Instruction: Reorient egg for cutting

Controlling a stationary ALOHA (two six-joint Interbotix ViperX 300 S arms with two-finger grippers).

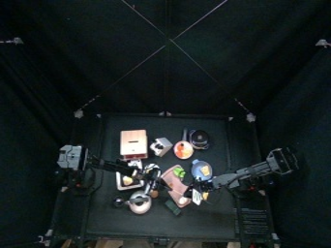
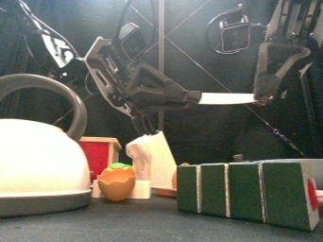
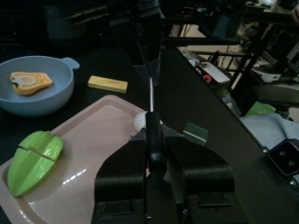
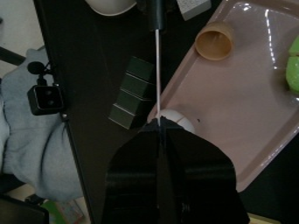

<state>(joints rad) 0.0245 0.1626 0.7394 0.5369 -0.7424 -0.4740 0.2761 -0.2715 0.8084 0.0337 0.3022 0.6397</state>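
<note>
Egg (image 4: 176,118) on pink tray (image 4: 251,79)

my left gripper (image 3: 149,144) is closed on a knife (image 3: 149,66), blade edge-on over the pink tray (image 3: 100,122). the egg (image 3: 142,123) sits at the tray's edge right by the blade. the tray's middle is bare, room to come down there; the green pepper (image 3: 35,157) fills its near corner. off the tray, the blue bowl (image 3: 35,83) and the butter stick (image 3: 107,84) stand near each other with a gap between. at the table's front the white kettle (image 2: 38,156) and a row of green blocks (image 2: 246,189) wall the approach; between them the carrot toy (image 2: 117,180) stands low beside a white carton.
</note>
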